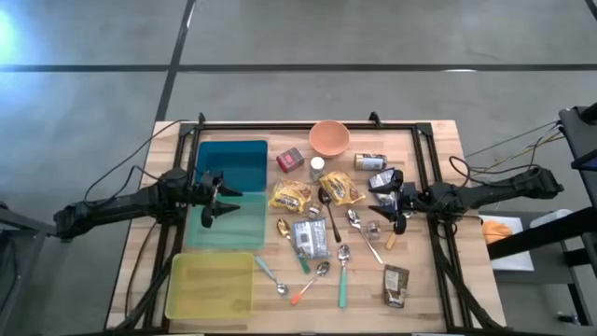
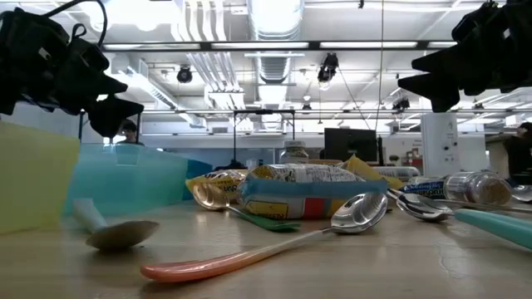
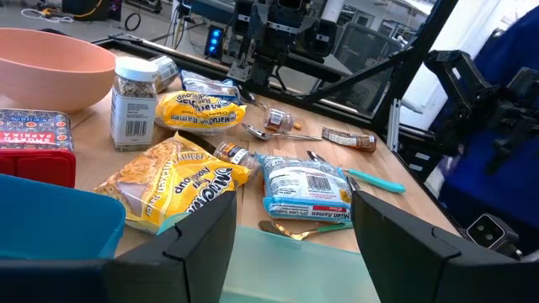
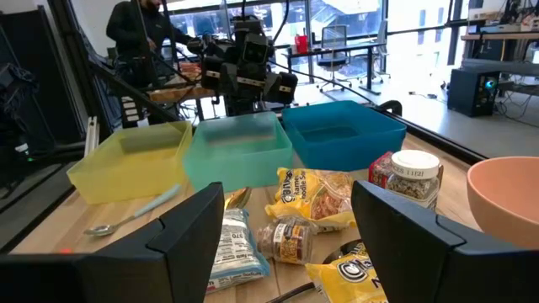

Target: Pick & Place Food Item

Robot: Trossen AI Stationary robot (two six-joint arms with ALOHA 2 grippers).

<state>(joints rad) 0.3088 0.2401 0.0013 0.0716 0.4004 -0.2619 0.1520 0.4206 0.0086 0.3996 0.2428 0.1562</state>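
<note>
On wooden table (image 1: 424, 280) | crinkly yellow soup packet (image 1: 291, 195) | round pink bowl (image 1: 329, 138)

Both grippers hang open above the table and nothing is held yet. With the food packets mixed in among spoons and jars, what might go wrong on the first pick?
1. Clutter: the yellow noodle packet lies against a small jar and near a gold spoon, so closing fingers may catch a neighbour.
2. The left gripper hovers over the teal bin; reaching out low might clip its wall.
3. The right gripper hangs over spoons, which could be swept aside.
</note>
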